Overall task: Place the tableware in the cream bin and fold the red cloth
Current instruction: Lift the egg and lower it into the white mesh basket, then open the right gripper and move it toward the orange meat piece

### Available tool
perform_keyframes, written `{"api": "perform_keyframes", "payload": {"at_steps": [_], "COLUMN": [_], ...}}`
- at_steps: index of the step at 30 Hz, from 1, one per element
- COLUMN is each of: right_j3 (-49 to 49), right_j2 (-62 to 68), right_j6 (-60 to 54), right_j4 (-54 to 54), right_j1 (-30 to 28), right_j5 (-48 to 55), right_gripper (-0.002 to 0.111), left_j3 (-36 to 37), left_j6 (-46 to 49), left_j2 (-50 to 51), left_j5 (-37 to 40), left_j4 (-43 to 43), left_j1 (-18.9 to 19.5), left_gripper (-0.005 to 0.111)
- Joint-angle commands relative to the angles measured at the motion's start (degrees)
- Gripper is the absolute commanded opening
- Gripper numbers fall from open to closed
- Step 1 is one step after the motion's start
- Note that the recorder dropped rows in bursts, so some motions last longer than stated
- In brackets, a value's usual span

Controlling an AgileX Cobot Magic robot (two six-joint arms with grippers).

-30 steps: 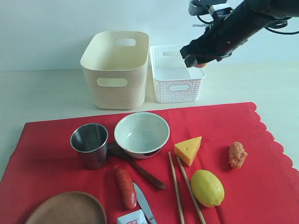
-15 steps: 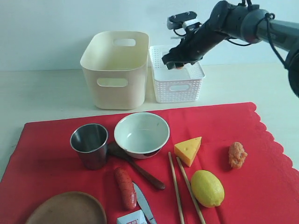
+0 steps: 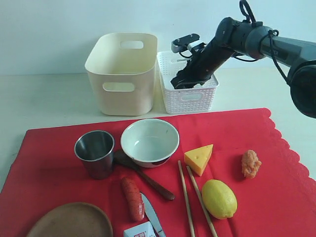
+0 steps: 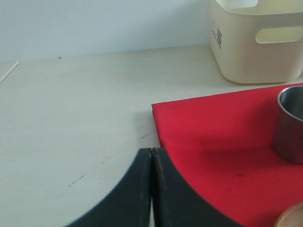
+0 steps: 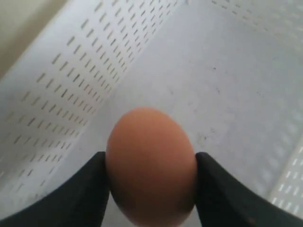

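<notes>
Exterior view: the right gripper (image 3: 186,80) dips inside the white lattice basket (image 3: 190,96) at 1 o'clock, its tips hidden by the wall; its wrist view shows the fingers (image 5: 90,194) clamped on a brown egg (image 5: 150,156); the left gripper (image 4: 151,189), fingers pressed together, is out of view to the left. On the red cloth lie the steel cup (image 3: 95,153), bowl (image 3: 149,141), spoon (image 3: 143,177) (partly under the bowl), chopsticks (image 3: 190,202) and knife (image 3: 153,217); the plate (image 3: 71,220) is cut off at 7 o'clock; the cream bin (image 3: 123,74) stands at 11 o'clock, beyond the cloth. The carton (image 3: 140,230) is cut off at 6 o'clock, print unreadable; the bin's label is too small to read.
</notes>
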Motion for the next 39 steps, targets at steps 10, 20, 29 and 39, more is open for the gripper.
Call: {"api": "perform_keyframes", "payload": {"at_steps": [10,20,29,39], "right_j3": [-0.5,-0.5,-0.5,9.89], "right_j2": [-6.78,-14.33,-19.08,-27.12], "right_j6": [8.33,15.15,16.5,19.26], "right_j4": [-5.04,-10.48,-11.07,-11.07], "right_j1": [0.05,0.05,0.05,0.05], "right_j5": [-1.07,11.64,20.98,20.98], "right_gripper": [0.072,0.067,0.065,0.062], "left_j3": [0.17,0.17,0.17,0.17], "left_j6": [0.01,0.01,0.01,0.01], "left_j2": [-0.33,-0.33,-0.33,-0.33], "left_j5": [-0.47,-0.47,-0.47,-0.47], "left_j4": [0.19,0.19,0.19,0.19], "left_j1": [0.17,0.17,0.17,0.17], "left_gripper": [0.0,0.0,0.0,0.0]}}
